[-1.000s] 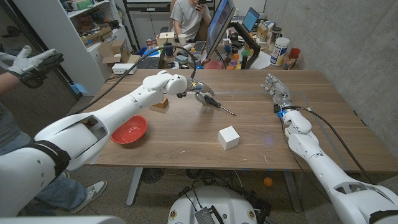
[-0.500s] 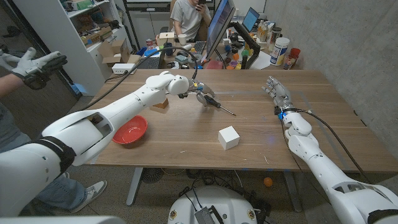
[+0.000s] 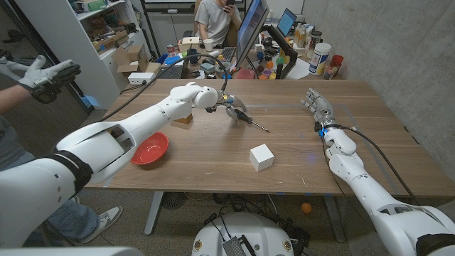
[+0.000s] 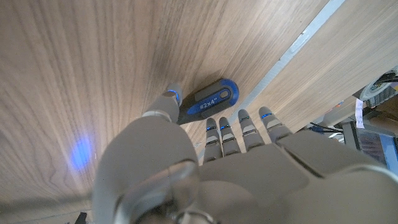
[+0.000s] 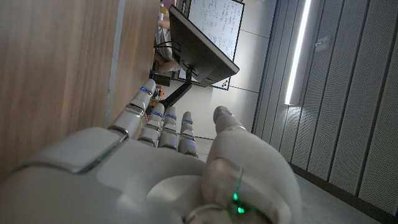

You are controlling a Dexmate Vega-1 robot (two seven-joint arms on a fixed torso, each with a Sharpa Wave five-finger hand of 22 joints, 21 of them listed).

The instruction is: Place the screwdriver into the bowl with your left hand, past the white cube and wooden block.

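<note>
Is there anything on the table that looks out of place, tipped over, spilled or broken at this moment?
Nothing stands out. The red bowl sits upright, the white cube and wooden block stand square on the table, and the left hand is open just above the screwdriver. No spill or damage shows.

On the wooden table [image 3: 213, 160] there is one screwdriver [image 3: 245, 118] with a blue-and-black handle, at about 12 o'clock from the table's middle. One white cube [image 3: 261, 157] sits at about 5 o'clock. One red bowl [image 3: 148, 148] lies at 9 o'clock, and one wooden block [image 3: 183, 119] at about 10 o'clock. Two robot hands show: the left hand [image 3: 229, 108] and the right hand [image 3: 315, 104].
</note>
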